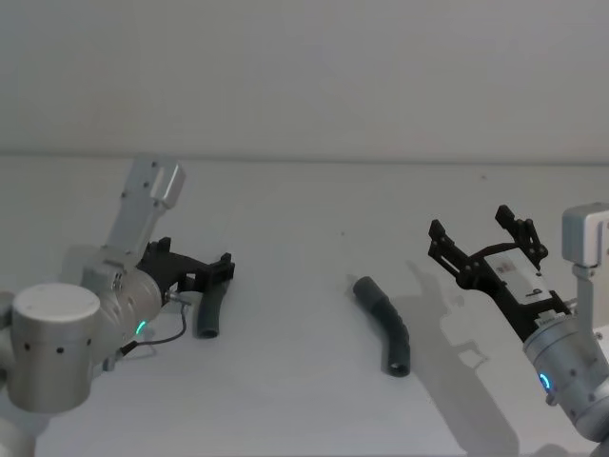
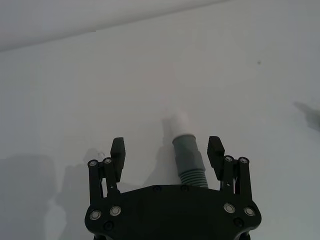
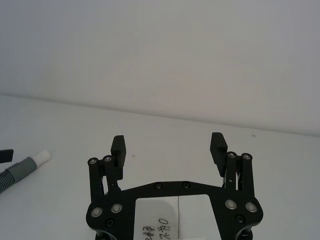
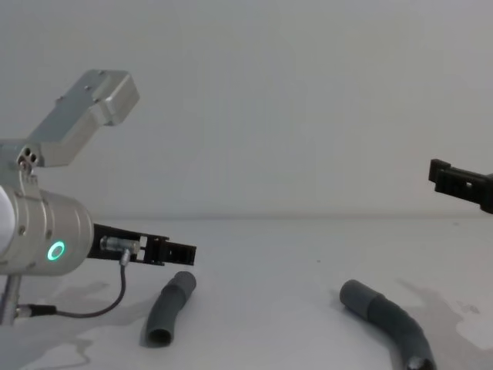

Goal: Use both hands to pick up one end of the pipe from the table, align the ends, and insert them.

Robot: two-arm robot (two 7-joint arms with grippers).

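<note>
Left gripper [image 2: 166, 145] hangs low over the short pipe piece [image 2: 188, 156], fingers [image 2: 118, 152] spread wide and gripping nothing. The piece lies on the table [image 1: 304, 400] between them, nearer one finger, with its white tip [image 2: 179, 121] poking past the fingertips. Right gripper [image 1: 474, 230] is raised, wide open and empty, to the right of the long piece [image 1: 385, 324]. The long piece lies flat, well apart from the short one.

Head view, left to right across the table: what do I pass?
Open left gripper straddling the short pipe piece → long pipe piece → open right gripper, holding nothing.
</note>
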